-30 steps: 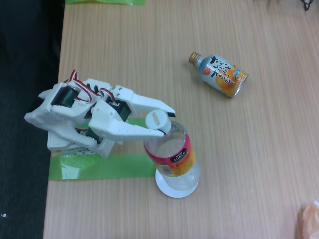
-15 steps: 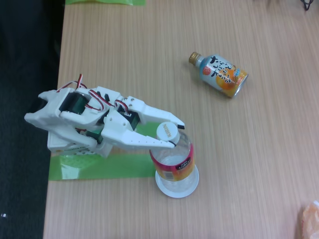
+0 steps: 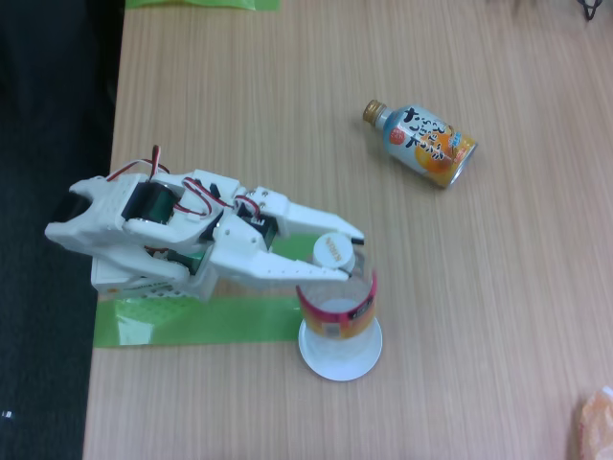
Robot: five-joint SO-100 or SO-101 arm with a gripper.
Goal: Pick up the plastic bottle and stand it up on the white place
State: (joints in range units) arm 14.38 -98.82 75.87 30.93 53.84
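The clear plastic bottle (image 3: 337, 305) with a white cap and a pink-orange label band stands nearly upright on the small round white plate (image 3: 340, 356) near the table's front. My white gripper (image 3: 352, 255) reaches in from the left, and its two fingers close on the bottle's neck just below the cap. The bottle's base rests inside the plate's rim.
An orange-and-blue metal bottle-can (image 3: 421, 144) with a gold cap lies on its side at the back right. Green tape strips (image 3: 192, 321) mark the table by the arm's base. A pale crumpled thing (image 3: 594, 422) shows at the bottom right corner. The table's left edge drops to dark floor.
The bottle has swung from a lean to nearly upright on the plate, its cap moving right. My gripper followed it rightward and lower, still holding the neck.
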